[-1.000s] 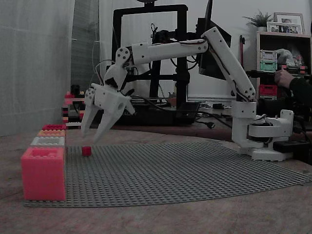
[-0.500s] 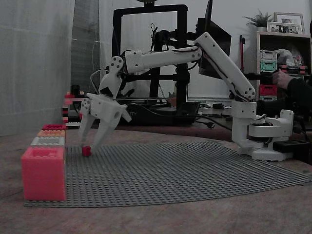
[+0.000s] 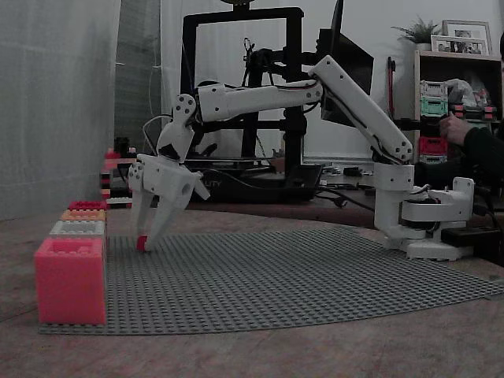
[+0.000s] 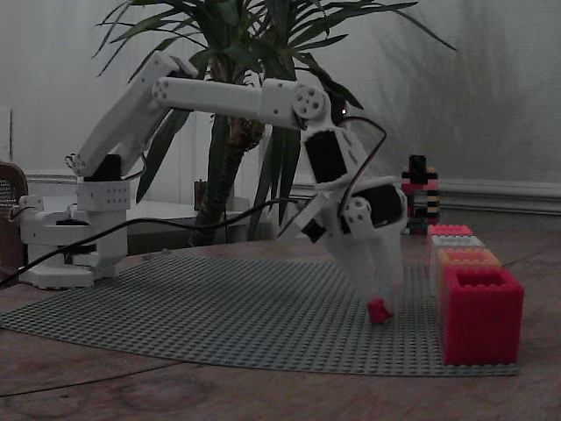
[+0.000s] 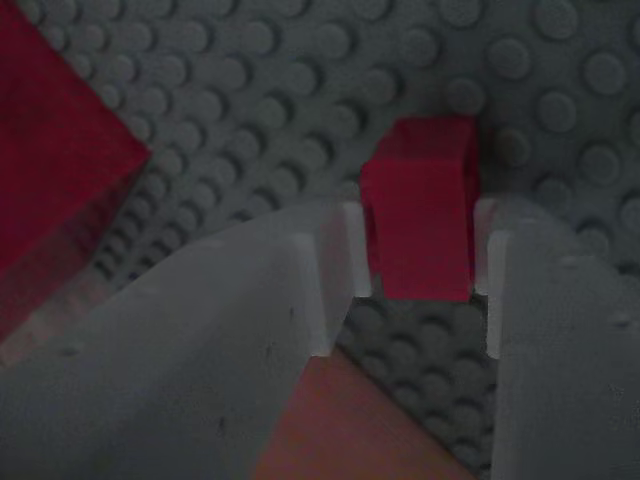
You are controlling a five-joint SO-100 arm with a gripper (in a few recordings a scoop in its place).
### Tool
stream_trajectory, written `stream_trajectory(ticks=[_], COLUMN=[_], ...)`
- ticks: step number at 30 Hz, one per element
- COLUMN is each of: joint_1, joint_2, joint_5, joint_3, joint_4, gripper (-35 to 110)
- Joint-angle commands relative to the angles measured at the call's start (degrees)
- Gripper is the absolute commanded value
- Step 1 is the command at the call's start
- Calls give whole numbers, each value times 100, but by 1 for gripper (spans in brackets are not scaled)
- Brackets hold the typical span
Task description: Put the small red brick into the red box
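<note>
The small red brick [image 5: 420, 210] sits on the grey studded baseplate [image 3: 299, 276], at its left side in a fixed view [image 3: 141, 242] and near the row of boxes. It lies between the two white fingertips [image 5: 345, 250] of the hand [image 5: 415, 255], each flanking one of its flat side faces. The wrist view shows the tips just at those faces or touching them, so the hand looks closed around the brick, though whether it presses firmly cannot be told. The brick is likely hard, rigid plastic and very light, so it should neither deform nor break. Its smooth faces may slip, and its studs may hold it to the plate, so lifting could need a small tug. The best hold is square on two opposite flat sides, low and centred, much as the tips sit now. In another fixed view the brick [image 4: 379, 310] sits under the lowered hand [image 4: 382, 298], just beside the nearest box [image 4: 480, 316]. The red box [image 3: 87, 205] appears to be the nearest one in the row there, so the carry is short.
</note>
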Motion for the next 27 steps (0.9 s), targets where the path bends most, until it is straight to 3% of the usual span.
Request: stream_trajectory(ticks=[1,7,13,27], joint_1=[114,211,598,782], joint_2=[369,1415,1151,-141], joint_5=[88,26,-114,-958], joint_3=[-352,-554,-2065,-2074], joint_4=[35,413,378,-1775], gripper=[0,0,0,0])
